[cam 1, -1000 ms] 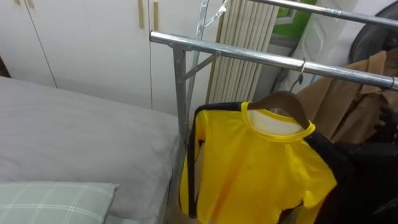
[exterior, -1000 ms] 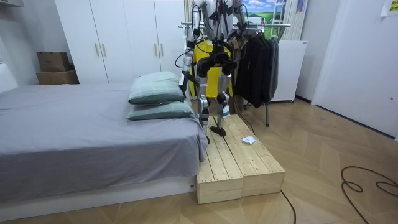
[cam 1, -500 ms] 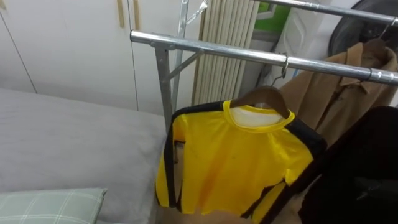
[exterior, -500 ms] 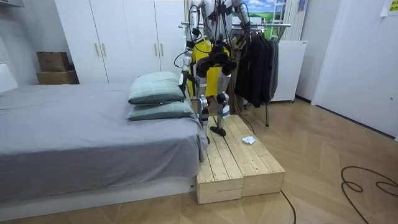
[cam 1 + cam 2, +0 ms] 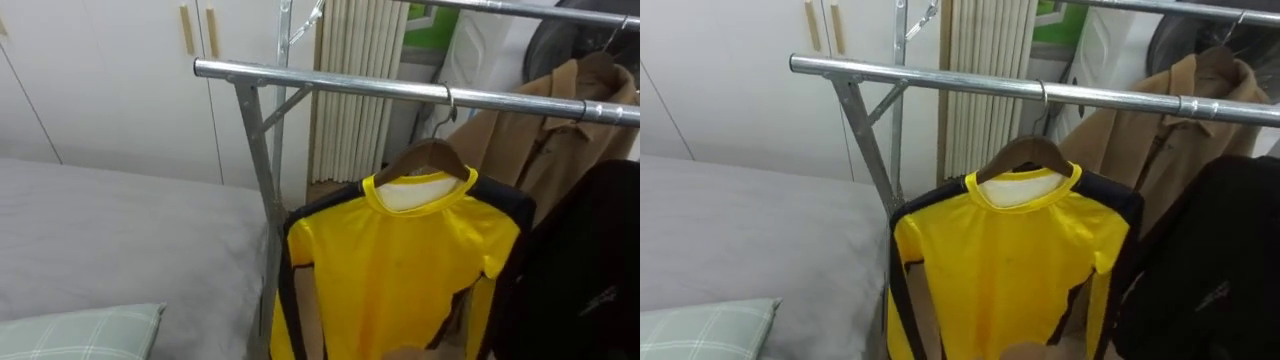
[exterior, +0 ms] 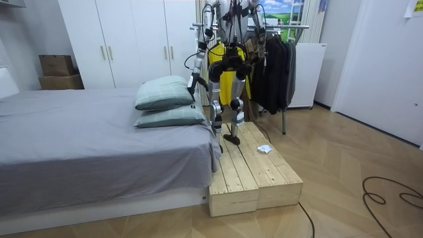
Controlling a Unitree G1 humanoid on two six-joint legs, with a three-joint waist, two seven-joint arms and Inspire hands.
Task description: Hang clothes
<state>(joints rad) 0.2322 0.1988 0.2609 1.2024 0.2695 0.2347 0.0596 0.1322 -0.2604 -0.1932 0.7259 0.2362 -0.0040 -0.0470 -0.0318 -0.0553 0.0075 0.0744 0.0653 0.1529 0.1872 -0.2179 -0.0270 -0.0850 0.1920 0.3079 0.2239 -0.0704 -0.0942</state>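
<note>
- Left hand (image 6: 193, 79) hangs at 9 o'clock of the robot's hips, near the pillows (image 6: 168, 92); it is open.
- Shirt (image 5: 400, 260) hangs free on its hanger (image 5: 425, 158), hooked over the rail (image 5: 340, 85).
- Since a second ago it has settled squarer, hook unmoved: this hanging looks done.
- Count: one shirt, two rails, one coat (image 5: 540, 130) at its 2 o'clock, one dark garment (image 5: 580, 270) at 3.
</note>
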